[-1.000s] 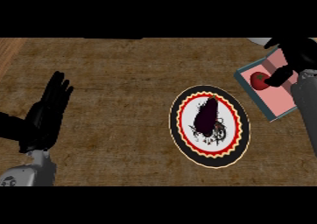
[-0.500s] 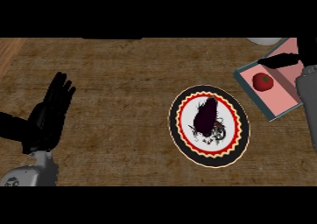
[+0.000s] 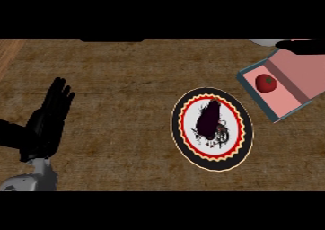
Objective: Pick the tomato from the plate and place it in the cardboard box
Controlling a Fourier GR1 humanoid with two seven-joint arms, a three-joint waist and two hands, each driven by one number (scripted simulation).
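A red tomato (image 3: 266, 82) lies inside the cardboard box (image 3: 299, 75), in its left part, at the right of the head view. No hand touches it. The round plate (image 3: 177, 128), with a black and red rim and a dark pattern in its middle, sits at the centre with a dark purple eggplant on it. My left hand (image 3: 49, 119) rests open at the left, fingers straight and pointing up, far from the plate. Only a black piece of my right hand (image 3: 305, 45) shows at the top right corner, just beyond the box's far edge.
A pale rounded object (image 3: 263, 42) peeks in at the top edge beside the box. A lighter wooden strip (image 3: 5, 56) runs along the far left. Brown counter top lies between my left hand and the plate.
My right hand has let go of the tomato, which now lies in the box, and has drawn back up and to the right, out of most of the view. The left hand has stayed put.
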